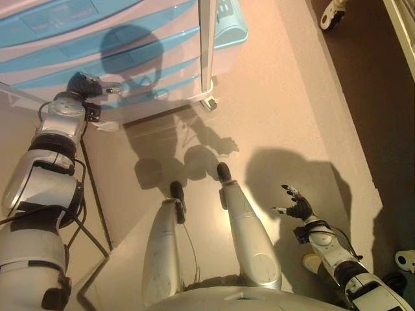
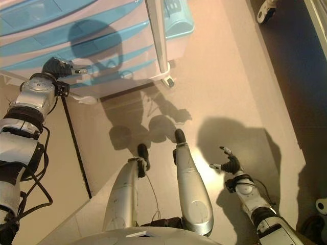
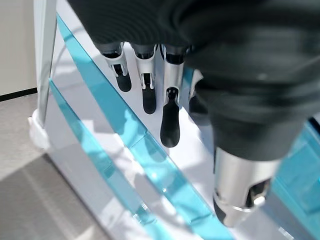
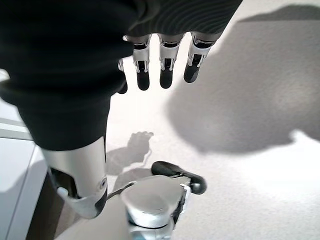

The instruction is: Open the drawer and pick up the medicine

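A white drawer unit point(image 1: 149, 45) with translucent blue drawer fronts point(image 3: 125, 135) stands at the far left, and all its drawers look closed. My left hand point(image 1: 83, 85) is moving just in front of the lower fronts. In the left wrist view its fingers point(image 3: 170, 115) are straight and hang just off the blue front, holding nothing. My right hand point(image 1: 299, 207) hangs low on the right over the beige floor, fingers point(image 4: 167, 70) spread and empty. No medicine shows in any view.
A white upright post point(image 1: 207, 39) runs down the unit's right corner to a small foot point(image 1: 209, 102). A dark floor strip point(image 1: 382, 97) lies along the right, with a white caster point(image 1: 332, 16) at its top. A white object point(image 1: 406, 259) sits at the lower right.
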`<state>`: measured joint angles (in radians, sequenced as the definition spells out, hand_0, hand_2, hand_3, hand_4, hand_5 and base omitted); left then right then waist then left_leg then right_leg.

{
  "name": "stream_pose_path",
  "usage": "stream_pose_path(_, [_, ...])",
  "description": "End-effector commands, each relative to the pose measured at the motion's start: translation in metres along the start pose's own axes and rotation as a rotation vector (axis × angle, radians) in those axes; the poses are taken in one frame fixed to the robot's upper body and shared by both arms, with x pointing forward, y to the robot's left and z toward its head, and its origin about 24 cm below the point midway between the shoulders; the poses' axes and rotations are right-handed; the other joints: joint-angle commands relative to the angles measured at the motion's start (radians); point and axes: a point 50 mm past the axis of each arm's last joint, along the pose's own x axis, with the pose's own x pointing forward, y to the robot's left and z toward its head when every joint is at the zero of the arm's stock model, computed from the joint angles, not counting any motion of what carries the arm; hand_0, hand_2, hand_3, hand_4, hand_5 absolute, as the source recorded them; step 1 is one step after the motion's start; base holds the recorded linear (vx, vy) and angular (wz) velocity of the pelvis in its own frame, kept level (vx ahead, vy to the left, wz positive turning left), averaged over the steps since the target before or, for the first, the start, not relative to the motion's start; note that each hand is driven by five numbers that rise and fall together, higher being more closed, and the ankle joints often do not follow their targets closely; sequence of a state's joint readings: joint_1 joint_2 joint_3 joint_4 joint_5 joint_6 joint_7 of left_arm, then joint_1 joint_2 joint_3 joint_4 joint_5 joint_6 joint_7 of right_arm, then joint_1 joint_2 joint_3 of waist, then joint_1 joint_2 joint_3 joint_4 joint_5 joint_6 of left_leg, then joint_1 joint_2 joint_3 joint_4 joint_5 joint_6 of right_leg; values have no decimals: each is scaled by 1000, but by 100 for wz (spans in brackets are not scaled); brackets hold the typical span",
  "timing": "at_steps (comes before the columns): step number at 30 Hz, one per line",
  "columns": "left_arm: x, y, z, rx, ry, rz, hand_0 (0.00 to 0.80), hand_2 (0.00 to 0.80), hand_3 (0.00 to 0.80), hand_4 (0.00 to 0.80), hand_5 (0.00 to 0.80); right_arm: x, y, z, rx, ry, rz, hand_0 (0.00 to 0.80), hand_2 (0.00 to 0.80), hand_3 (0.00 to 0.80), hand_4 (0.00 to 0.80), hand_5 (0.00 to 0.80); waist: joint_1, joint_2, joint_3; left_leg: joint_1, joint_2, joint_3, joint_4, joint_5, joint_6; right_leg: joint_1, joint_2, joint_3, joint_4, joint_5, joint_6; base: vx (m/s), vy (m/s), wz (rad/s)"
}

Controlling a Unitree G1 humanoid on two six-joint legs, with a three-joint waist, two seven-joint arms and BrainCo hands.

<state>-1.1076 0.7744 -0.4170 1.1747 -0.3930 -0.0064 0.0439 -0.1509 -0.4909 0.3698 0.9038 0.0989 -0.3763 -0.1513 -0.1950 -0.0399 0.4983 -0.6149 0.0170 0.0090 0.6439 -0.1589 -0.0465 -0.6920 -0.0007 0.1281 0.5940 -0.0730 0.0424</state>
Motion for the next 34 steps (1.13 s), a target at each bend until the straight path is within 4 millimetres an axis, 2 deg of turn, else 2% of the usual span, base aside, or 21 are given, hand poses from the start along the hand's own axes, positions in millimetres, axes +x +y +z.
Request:
stream_pose_path(1, [-4,37,13,-55,-98,99,0,0,0,0,0,-16,10,-14,29,9,13,0,0,0,0,0,-17,-1,-80,30,-50,53,-41,-14,121,52,43,-19,-4,-35,-80,0,0,0])
stream_pose_path(5, [-9,22,-8,-151,-92,20,0,0,0,0,0,-16,9,-14,53,4,5,0,0,0,0,0,-4,13,-85,42,-61,47,-31,-25,124,64,42,-28,17,-51,-87,14,-12,2])
stream_pose_path(10, [-35,-31,-66,-301,-59,-133,0,0,0,0,0,-20,18,-19,78,23,12,0,0,0,0,0,36,31,-100,96,-81,34,-58,-26,127,121,24,-52,1,-58,-88,41,-47,0])
stream_pose_path(13, [-64,-57,-109,-401,-18,-193,0,0,0,0,0,-24,20,-24,91,42,16,0,0,0,0,0,65,40,-111,148,-89,23,-102,-12,125,174,9,-66,-31,-55,-86,44,-47,5])
stream_pose_path(17, [-109,-84,-169,-509,115,-187,0,0,0,0,0,-29,24,-33,93,83,32,0,0,0,0,0,95,48,-148,235,-91,10,-189,18,114,265,-15,-85,-107,-41,-76,56,-29,15])
stream_pose_path(18, [-117,-88,-179,-530,150,-174,0,0,0,0,0,-31,26,-35,91,91,38,0,0,0,0,0,100,49,-155,250,-92,8,-204,24,112,283,-19,-90,-122,-38,-73,47,-48,14])
stream_pose_path(19, [-135,-98,-199,-554,224,-170,0,0,0,0,0,-33,29,-39,92,113,52,0,0,0,0,0,112,50,-172,282,-94,0,-239,38,107,322,-28,-101,-157,-32,-68,40,-60,19])
stream_pose_path(23, [-190,-119,-248,-563,428,-187,0,0,0,0,0,-42,41,-53,94,185,105,0,0,0,0,0,143,49,-234,383,-92,-23,-342,73,93,443,-41,-137,-264,-13,-59,57,-77,23])
stream_pose_path(26, [-222,-124,-275,-517,574,-198,0,0,0,0,0,-51,53,-64,127,246,147,0,0,0,0,0,160,46,-285,459,-88,-34,-414,90,82,533,-44,-160,-340,1,-52,61,-80,26])
stream_pose_path(29, [-255,-131,-294,-396,673,-267,0,0,0,0,0,-63,71,-75,203,327,217,0,0,0,0,0,173,43,-343,532,-83,-39,-483,106,74,613,-45,-177,-409,17,-42,41,-70,23])
stream_pose_path(34, [-279,-148,-297,-368,681,-437,0,0,0,0,0,-68,87,-80,272,379,288,0,0,0,0,0,195,44,-394,613,-76,-49,-557,119,70,694,-54,-207,-467,31,-30,-35,-32,16])
